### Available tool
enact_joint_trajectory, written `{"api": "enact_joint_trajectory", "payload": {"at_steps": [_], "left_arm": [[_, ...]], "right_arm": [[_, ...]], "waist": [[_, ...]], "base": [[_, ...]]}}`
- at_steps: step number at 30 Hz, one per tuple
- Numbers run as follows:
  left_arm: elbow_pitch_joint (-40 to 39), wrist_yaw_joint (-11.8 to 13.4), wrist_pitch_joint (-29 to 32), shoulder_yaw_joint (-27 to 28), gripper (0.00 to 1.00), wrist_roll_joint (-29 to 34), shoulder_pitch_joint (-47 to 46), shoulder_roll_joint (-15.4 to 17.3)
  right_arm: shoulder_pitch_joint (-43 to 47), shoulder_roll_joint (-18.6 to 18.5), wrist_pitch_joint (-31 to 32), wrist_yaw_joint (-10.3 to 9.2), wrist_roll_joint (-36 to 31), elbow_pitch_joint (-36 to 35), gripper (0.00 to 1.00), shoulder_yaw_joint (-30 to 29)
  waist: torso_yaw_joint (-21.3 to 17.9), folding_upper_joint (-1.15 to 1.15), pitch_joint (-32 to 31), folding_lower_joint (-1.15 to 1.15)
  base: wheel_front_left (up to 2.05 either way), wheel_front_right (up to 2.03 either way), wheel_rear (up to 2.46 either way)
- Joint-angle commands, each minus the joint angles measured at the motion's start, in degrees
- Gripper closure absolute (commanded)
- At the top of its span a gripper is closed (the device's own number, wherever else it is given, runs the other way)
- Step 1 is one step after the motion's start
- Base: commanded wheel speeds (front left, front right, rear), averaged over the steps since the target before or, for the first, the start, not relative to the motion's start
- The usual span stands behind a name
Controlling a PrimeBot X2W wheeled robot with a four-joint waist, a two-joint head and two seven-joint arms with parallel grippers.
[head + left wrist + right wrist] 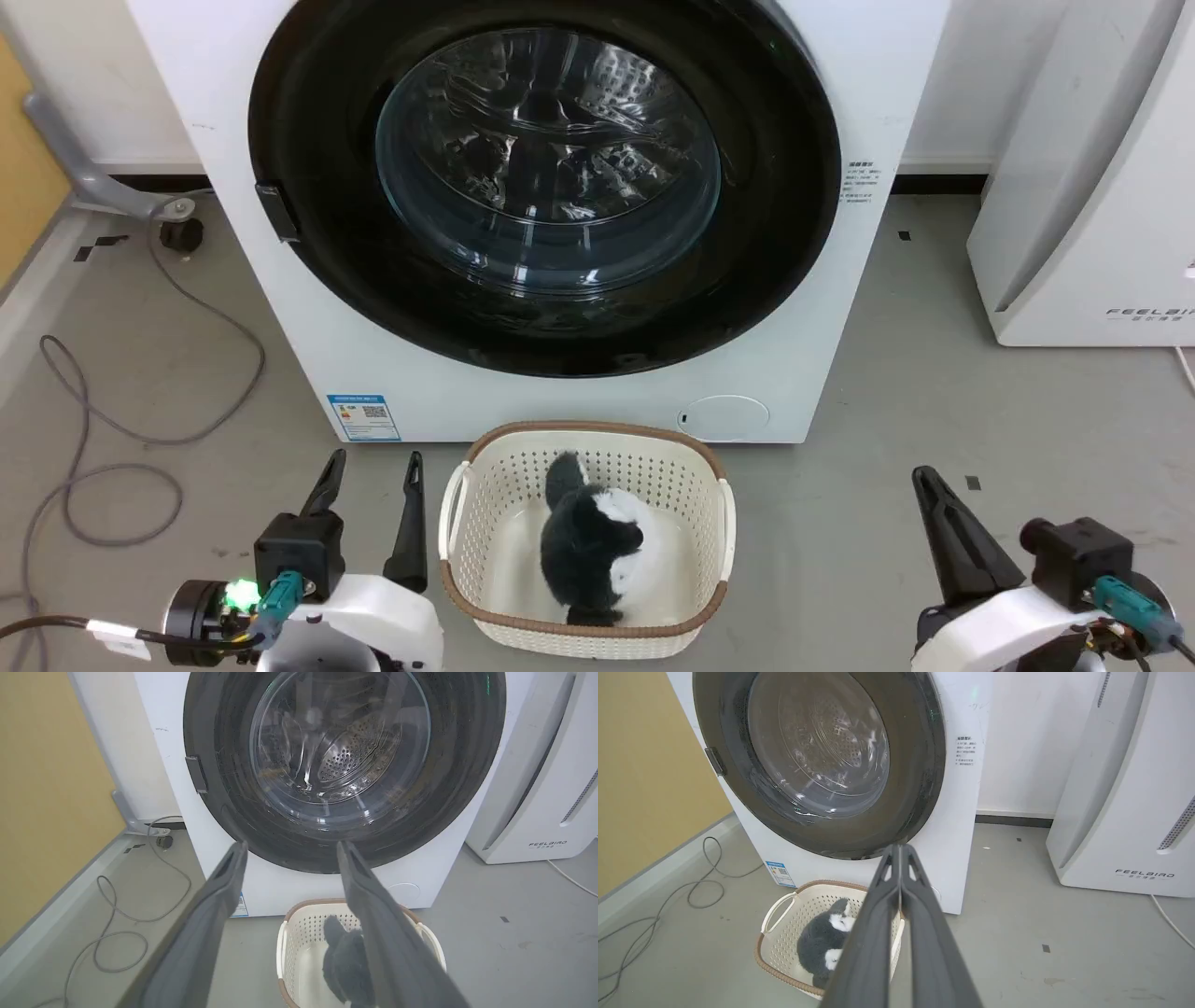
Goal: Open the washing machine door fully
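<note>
Closest to the robot are its two grippers. The left gripper (373, 457) has its two dark fingers spread apart, with nothing between them. The right gripper (926, 474) has its fingers pressed together, and it holds nothing. Neither one touches anything. The left wrist view shows the gap between the left fingers (219, 891) best. The right wrist view shows the right fingers (882, 914) meeting at one tip.

Just past the grippers there is one basket (485, 485) on the floor. It is cream with a brown rim. In it lies one soft toy (588, 546), black and white.

Behind the basket stands one white washer (280, 327). The washing machine door (766, 233) is the big round black one on its front. It lies flat against the washer, shut, well apart from both grippers. The head view shows shiny light on its glass. The left wrist view shows the little holes of the steel drum (348, 756) through it.

One grey cable (93, 448) lies to the left. One other white machine (1092, 187) stands to the right. The wrist views show a wide yellow wall (46, 788).
</note>
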Motion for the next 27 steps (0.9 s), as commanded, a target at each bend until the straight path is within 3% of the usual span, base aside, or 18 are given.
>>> {"api": "enact_joint_trajectory", "payload": {"at_steps": [1,9,27], "left_arm": [[0.2,0.2,-0.7,-0.4,0.00,-0.4,-0.5,0.0],[0.5,0.4,-1.7,-1.4,0.00,-1.0,-0.9,0.0],[0.7,0.7,-3.8,-3.6,0.00,-2.2,-3.1,0.0]], "right_arm": [[0.0,0.0,-0.6,-0.01,1.6,0.4,1.00,0.0],[-1.2,0.1,-1.2,-0.01,8.7,1.1,1.00,-0.4],[-10.6,-0.9,-1.3,-0.02,32.2,6.5,1.00,-6.6]], "waist": [[0.0,0.00,0.0,0.00],[0.1,0.00,0.5,0.00],[0.7,0.00,3.2,0.00]], "base": [[0.00,0.00,0.00],[0.00,0.00,0.00],[0.00,0.00,0.00]]}}
